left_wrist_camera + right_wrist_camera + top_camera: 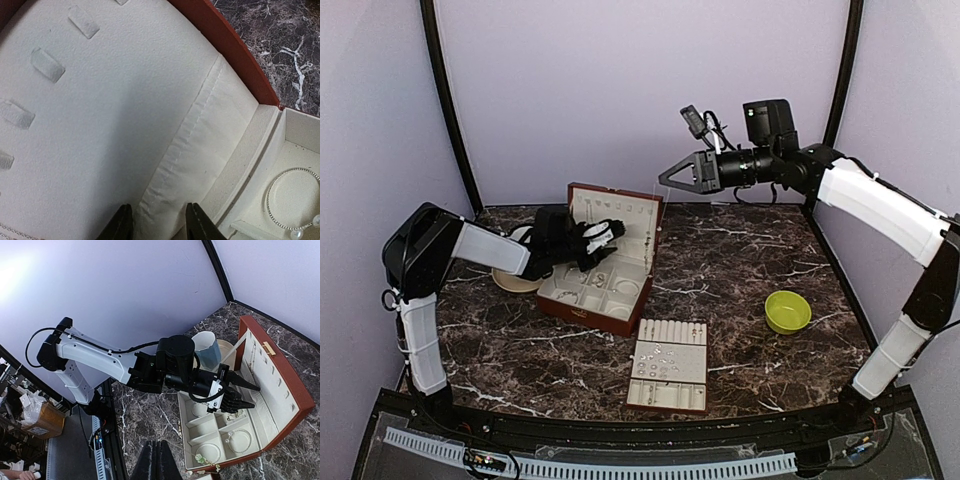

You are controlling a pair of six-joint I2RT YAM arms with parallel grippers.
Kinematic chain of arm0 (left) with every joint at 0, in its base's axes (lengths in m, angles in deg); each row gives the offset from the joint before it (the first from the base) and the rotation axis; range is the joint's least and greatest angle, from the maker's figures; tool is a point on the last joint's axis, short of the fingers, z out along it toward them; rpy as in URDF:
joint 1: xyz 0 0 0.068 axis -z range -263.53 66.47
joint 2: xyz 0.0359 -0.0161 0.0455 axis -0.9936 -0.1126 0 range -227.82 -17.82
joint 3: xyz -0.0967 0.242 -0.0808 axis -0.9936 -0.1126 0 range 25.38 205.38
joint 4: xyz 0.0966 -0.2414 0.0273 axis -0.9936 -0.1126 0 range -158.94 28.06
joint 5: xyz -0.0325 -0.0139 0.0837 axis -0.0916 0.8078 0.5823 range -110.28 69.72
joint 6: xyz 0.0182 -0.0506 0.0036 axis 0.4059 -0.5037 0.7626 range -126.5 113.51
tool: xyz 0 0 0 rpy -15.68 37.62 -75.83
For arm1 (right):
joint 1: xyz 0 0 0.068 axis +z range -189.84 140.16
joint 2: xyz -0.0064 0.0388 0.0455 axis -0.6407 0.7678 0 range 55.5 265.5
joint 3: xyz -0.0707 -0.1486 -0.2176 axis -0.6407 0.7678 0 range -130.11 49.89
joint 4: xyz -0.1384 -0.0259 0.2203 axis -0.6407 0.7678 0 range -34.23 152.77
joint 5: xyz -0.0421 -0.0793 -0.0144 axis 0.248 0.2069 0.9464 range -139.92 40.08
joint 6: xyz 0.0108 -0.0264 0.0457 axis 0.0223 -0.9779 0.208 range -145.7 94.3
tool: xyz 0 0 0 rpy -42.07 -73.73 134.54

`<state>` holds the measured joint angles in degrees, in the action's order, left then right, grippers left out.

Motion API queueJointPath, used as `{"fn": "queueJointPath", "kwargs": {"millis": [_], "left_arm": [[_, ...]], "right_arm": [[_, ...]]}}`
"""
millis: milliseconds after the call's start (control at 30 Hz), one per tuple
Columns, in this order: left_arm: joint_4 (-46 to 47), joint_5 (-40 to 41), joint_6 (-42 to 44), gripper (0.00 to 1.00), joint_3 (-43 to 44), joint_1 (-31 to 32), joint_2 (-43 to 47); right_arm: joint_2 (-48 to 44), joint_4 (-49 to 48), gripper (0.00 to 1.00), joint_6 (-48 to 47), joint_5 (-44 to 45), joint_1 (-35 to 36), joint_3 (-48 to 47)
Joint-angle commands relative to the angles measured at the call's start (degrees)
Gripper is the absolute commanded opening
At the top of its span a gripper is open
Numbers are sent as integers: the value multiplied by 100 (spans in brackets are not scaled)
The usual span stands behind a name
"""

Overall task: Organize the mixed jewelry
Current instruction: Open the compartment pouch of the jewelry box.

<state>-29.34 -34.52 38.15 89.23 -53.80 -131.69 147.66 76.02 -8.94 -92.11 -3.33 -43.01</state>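
The box lining (125,115) before me is cream, matt and finely pebbled like leatherette, with a stitched fold. Its shell (235,60) is smooth and reddish-brown. The bracelet (274,181) is shiny silvery metal with pearly beads. My desk (285,45) looks like dark polished marble with white veins. The bowl (788,312) is glossy green.

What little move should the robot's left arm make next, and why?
Probably close the left gripper on the stitched fold of the lid's lining. The jaws stand apart and empty, aimed only at the cream lining of the reddish-brown box lid, so the fold looks like the nearest thing to grip.
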Motion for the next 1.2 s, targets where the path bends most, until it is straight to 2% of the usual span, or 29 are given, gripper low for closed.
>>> {"fn": "queueJointPath", "kwargs": {"millis": [0,133,233,467,900,1167], "left_arm": [[177,49,19,38,-235,-21,-18],[195,116,18,29,-295,-17,-9],[321,188,18,17,-352,-1,16],[491,225,34,3,-468,81,64],[783,314,69,0,-818,224,306],[878,360,51,0,-951,349,358]], "right_arm": [[37,-144,0,8,26,58,-199],[93,-202,0,19,71,65,-235],[176,-286,0,34,126,71,-343],[641,-199,0,-67,404,84,-1048],[1910,219,0,-602,1075,111,-2681],[2347,359,0,-1006,1250,111,-3163]]}}
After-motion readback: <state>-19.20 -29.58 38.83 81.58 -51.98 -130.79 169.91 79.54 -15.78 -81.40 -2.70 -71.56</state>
